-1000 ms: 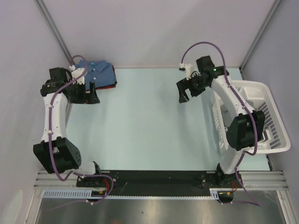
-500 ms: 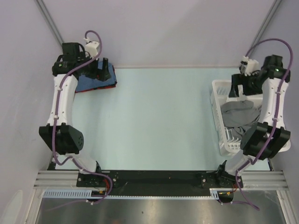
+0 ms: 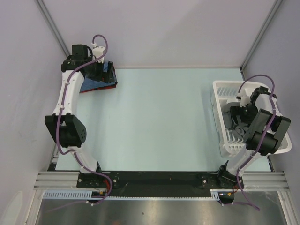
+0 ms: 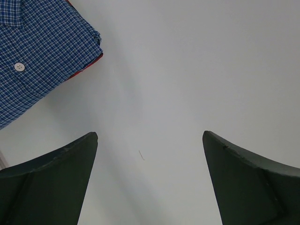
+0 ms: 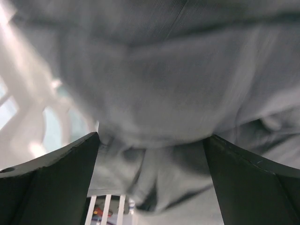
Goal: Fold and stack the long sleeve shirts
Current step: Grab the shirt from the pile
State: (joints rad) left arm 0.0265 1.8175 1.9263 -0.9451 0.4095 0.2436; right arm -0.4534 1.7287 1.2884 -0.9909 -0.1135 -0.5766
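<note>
Stack: blue fine-checked collared cloth shirt [image 4: 42, 51], folded, on top of a dark red folded shirt [image 4: 86, 68], far-left corner of the pale green worktop [image 3: 159, 112].
Left fingers [image 4: 51, 178]: spread wide, nothing between. The blue shirt lies up-left of them, near, not touching.
Last shirt: plain mid-grey cloth shirt [image 5: 159, 70], crumpled in the white slatted plastic basket [image 3: 225, 86] at the right edge.
Right fingers [image 5: 253, 178]: spread, down inside the basket. Grey cloth is straight ahead, with a fold sagging toward the gap. Contact: can't tell, blurred.
Long axis: none readable, it's a heap.
Nearer arm: right; left is well apart, across the worktop.
Step, my read: picking the grey shirt.
Next needs: pinch the sagging fold, lift clear of the basket wall.
</note>
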